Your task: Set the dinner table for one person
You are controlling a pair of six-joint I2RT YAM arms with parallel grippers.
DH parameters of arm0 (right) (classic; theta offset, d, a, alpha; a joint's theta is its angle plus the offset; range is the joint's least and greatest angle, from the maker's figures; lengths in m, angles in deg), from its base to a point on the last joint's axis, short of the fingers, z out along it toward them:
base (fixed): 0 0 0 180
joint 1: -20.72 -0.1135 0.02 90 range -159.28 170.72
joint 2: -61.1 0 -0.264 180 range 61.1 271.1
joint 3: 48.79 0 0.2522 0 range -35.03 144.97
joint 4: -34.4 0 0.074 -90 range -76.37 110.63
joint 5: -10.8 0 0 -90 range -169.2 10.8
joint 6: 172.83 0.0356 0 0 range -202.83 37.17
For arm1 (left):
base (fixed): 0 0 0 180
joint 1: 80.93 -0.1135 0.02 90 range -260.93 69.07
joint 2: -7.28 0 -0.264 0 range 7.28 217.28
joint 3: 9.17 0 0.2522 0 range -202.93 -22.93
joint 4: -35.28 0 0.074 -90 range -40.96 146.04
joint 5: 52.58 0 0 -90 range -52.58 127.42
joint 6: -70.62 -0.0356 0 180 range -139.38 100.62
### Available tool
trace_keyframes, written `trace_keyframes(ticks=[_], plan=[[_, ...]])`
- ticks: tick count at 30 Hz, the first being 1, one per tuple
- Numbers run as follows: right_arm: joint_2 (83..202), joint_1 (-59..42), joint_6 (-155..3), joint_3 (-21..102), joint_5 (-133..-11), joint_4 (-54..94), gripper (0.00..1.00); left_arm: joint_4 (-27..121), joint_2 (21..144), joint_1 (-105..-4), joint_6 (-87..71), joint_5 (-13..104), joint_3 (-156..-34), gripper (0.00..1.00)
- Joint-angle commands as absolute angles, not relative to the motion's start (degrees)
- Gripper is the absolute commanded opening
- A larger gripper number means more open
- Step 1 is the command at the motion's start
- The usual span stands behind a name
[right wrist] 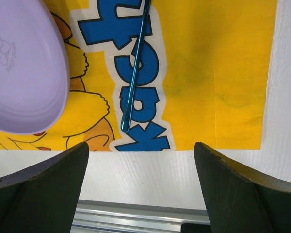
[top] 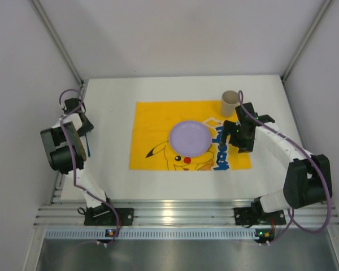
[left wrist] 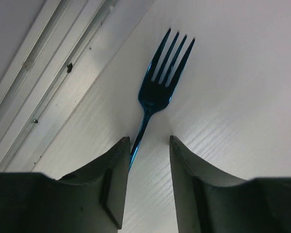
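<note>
The white dinner table (top: 114,182) carries a yellow Pikachu-print cloth (top: 158,121). A lilac plate (top: 190,138) sits in the middle of the cloth and also shows in the right wrist view (right wrist: 24,63). A thin blue utensil handle (right wrist: 135,68) lies on the cloth just right of the plate. A blue fork (left wrist: 161,80) lies on the bare table left of the cloth (top: 88,148). My left gripper (left wrist: 149,141) is closing low over the fork, with the handle between its jaws against the left finger. My right gripper (right wrist: 141,148) is open and empty above the cloth's near right edge.
A tan cup (top: 230,103) stands upright at the cloth's far right corner, just behind my right arm (top: 271,138). The silver rail (top: 169,212) runs along the table's near edge. White walls close in the left, right and back.
</note>
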State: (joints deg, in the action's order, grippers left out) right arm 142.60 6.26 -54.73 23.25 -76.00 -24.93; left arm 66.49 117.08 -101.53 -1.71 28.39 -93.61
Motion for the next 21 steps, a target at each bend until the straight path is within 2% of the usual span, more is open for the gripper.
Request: trace_keyframes(ticks=[1,3,8,12,21], plan=[[143.45,6.74,-54.52,26.14,-75.6,-25.33,0.89,66.35,122.32,-102.47,-2.33,30.04,-95.52,0.4],[143.89,6.74,-54.35,26.49,-75.69,-25.51,0.89,67.05,123.64,-102.73,-2.51,29.87,-96.58,0.29],[144.33,6.65,-54.17,26.58,-76.13,-25.68,0.89,66.88,124.0,-102.91,-2.16,29.6,-94.57,0.18],[144.42,6.74,-53.91,26.14,-76.13,-25.33,0.89,67.23,123.82,-102.82,-2.42,30.39,-93.86,0.0],[143.28,6.74,-53.73,25.44,-75.78,-24.02,0.89,68.55,119.27,-100.63,-2.24,34.52,-94.47,0.0]])
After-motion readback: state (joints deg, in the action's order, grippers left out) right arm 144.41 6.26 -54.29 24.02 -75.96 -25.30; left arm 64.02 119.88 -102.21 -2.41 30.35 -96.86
